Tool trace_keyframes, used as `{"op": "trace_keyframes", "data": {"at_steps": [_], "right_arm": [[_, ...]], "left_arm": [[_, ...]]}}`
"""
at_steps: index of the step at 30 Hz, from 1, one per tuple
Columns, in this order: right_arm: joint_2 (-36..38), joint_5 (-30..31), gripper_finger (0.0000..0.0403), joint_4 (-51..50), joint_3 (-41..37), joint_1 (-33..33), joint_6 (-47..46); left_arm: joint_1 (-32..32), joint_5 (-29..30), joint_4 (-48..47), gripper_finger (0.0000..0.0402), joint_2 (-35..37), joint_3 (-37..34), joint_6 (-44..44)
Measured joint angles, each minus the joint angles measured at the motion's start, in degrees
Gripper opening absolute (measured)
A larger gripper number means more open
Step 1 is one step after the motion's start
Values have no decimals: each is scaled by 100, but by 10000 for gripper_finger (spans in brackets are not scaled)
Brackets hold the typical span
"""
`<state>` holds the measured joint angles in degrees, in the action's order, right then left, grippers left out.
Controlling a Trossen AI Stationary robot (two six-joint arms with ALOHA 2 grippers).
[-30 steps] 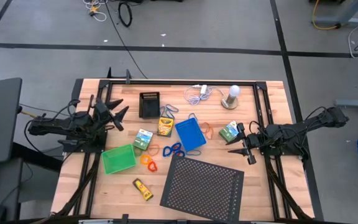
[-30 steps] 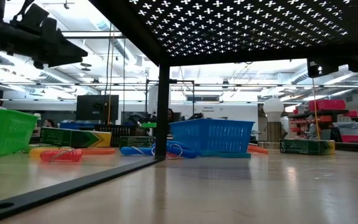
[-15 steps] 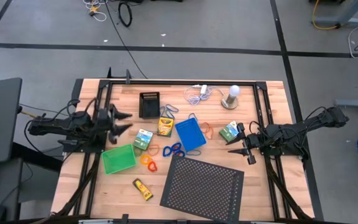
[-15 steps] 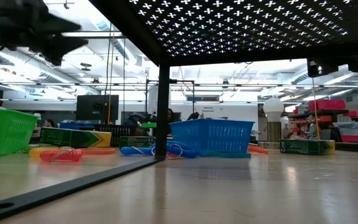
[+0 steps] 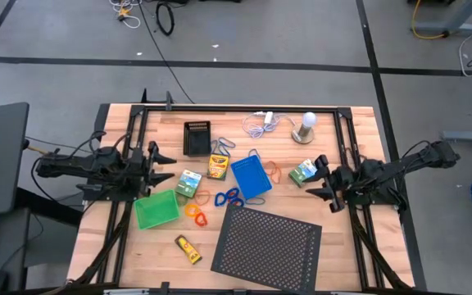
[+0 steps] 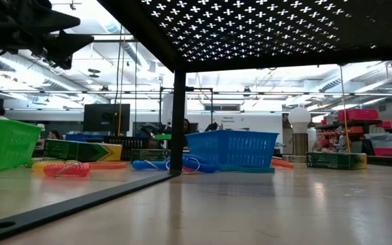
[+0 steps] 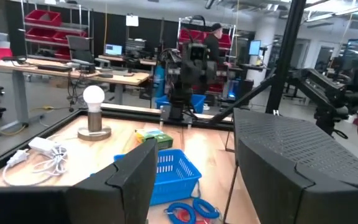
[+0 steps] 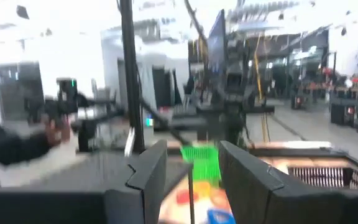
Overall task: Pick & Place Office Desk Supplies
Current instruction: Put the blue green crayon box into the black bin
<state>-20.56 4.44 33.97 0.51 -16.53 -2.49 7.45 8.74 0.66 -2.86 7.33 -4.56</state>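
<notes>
Your wooden table is cluttered; left gripper hovers behind the green tray, right gripper beside a green-white box, both spread, holding nothing.

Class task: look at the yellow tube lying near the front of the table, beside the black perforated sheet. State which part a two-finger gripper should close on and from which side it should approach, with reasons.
Grip the yellow tube across its middle, coming straight down from above. It lies flat on the wood and slantwise, so the fingers should probably turn to span its narrow width. Bare table on both long sides leaves room, with the perforated sheet clear of it.
</notes>
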Motion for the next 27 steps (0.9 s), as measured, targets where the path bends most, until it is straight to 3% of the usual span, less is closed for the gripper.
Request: {"op": "trace_keyframes", "data": {"at_steps": [10,13,22,27], "right_arm": [[-2,605,156,302,0,4,-959],[-3,471,156,300,0,-3,-889],[-6,1347,156,92,0,4,-257],[-1,1345,156,248,0,6,-273]], "left_arm": [[6,-155,4,227,-469,0,-169],[6,-102,49,227,-662,0,-223],[3,162,385,227,-1331,-2,-309],[1,176,923,227,-1623,-2,-276]]}}
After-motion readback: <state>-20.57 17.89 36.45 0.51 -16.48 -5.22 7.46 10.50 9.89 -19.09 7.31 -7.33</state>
